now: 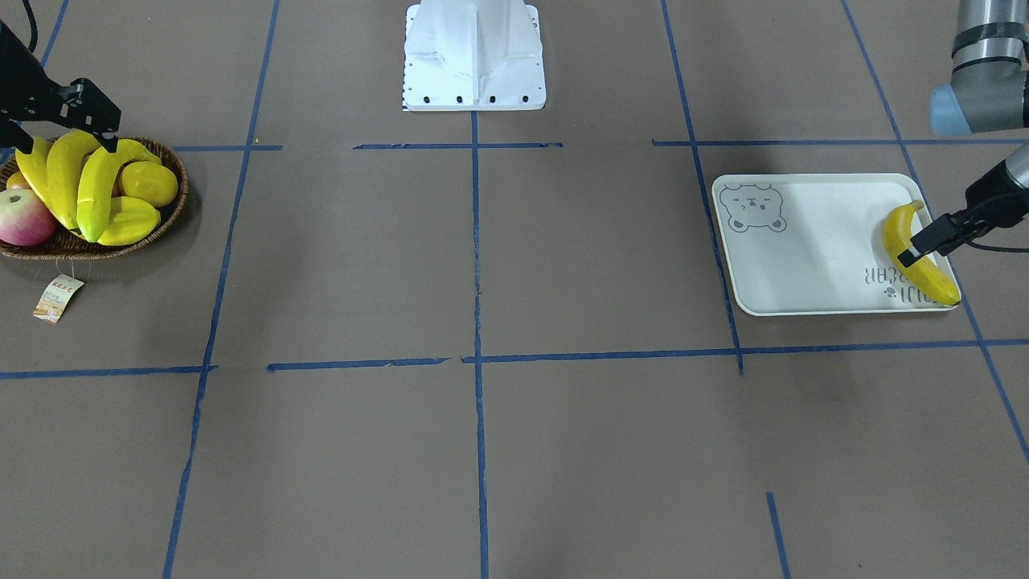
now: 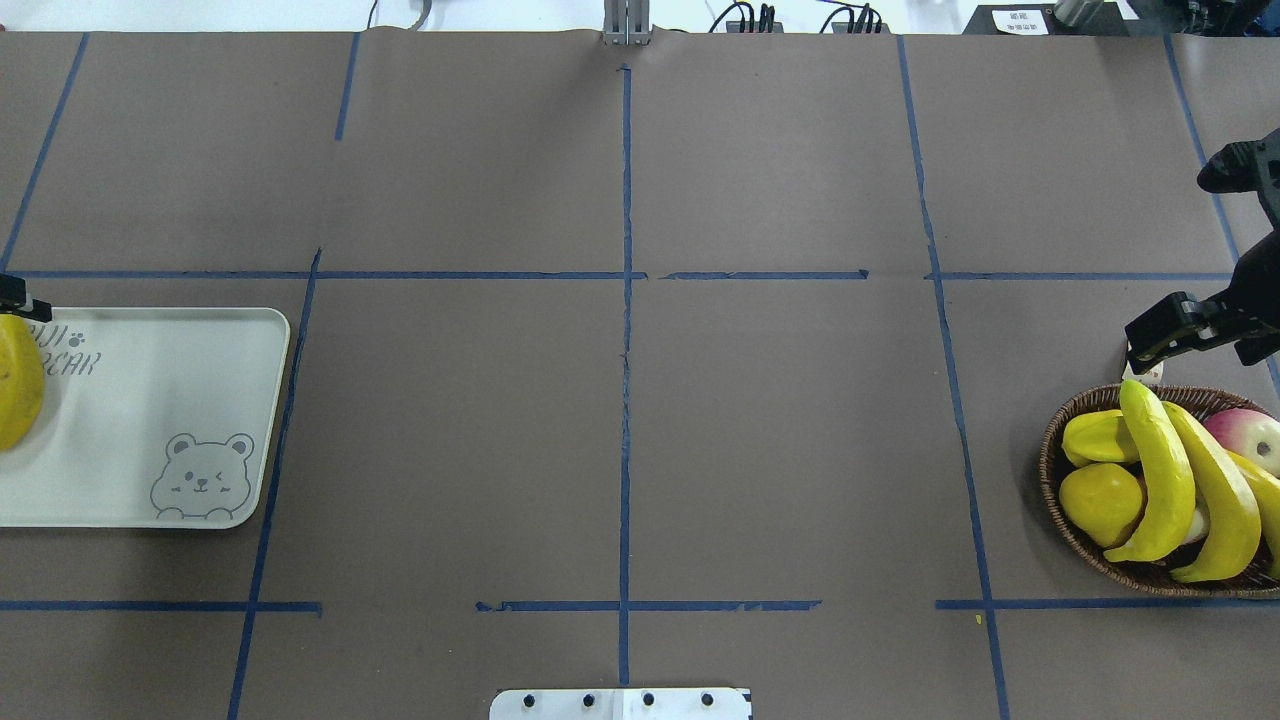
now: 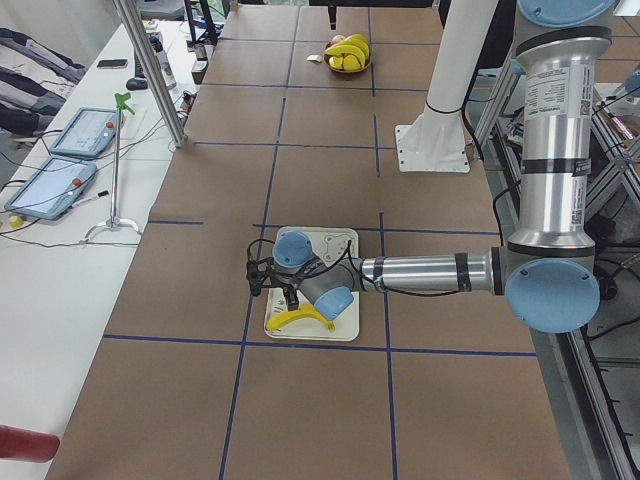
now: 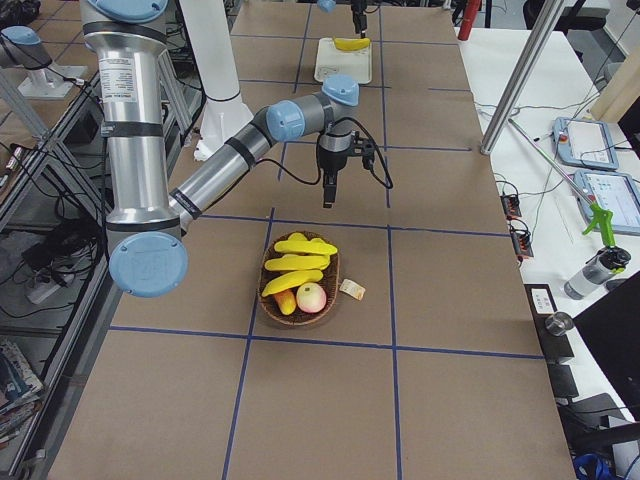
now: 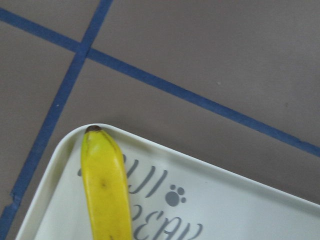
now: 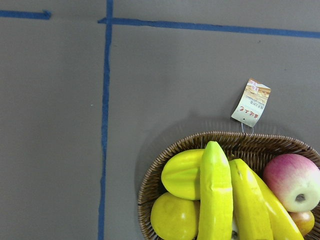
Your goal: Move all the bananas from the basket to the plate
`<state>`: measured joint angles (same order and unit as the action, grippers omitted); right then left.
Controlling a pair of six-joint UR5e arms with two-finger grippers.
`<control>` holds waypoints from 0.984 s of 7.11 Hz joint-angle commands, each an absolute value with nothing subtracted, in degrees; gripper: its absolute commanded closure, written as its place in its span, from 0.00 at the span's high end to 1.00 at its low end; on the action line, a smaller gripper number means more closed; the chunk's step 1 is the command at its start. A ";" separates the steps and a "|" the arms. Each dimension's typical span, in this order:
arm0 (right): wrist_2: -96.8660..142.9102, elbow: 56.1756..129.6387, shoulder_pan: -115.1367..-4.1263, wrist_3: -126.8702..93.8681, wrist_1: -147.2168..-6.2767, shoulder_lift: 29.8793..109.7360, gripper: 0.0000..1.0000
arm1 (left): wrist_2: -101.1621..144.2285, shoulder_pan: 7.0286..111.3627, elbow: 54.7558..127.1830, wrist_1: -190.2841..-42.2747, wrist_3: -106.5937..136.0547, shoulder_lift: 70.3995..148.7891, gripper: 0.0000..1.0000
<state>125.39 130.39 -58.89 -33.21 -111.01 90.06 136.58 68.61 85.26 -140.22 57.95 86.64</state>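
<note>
On the worktop, one banana lies at the plate edge, 3 o'clock. Left end effector hovers over it, fingers parted: lift straight. Three bananas remain in the basket; right end effector: open.

Four bananas show in all. One banana lies on the single plate, at the right in the front-facing view. Three bananas lie side by side in the one basket at the far left of that view. The same basket holds one ridged starfruit, one round lemon and one red-and-green apple; behind the apple a small orange-red fruit shows in the right wrist view, too hidden to name. One paper tag hangs from the basket on a string. Two robot arms are in view, and one white base.
</note>
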 commanded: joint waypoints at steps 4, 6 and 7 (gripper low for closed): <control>110.95 130.17 -42.03 -68.53 -74.74 109.68 1.00 | 137.81 68.82 88.42 -139.92 55.63 87.10 1.00; 104.77 130.08 -34.56 -76.64 -69.12 113.69 1.00 | 137.64 68.73 88.42 -139.92 55.63 87.01 1.00; 104.42 129.03 -34.28 -76.90 -63.34 117.47 0.99 | 137.55 68.73 88.50 -139.92 55.63 86.92 1.00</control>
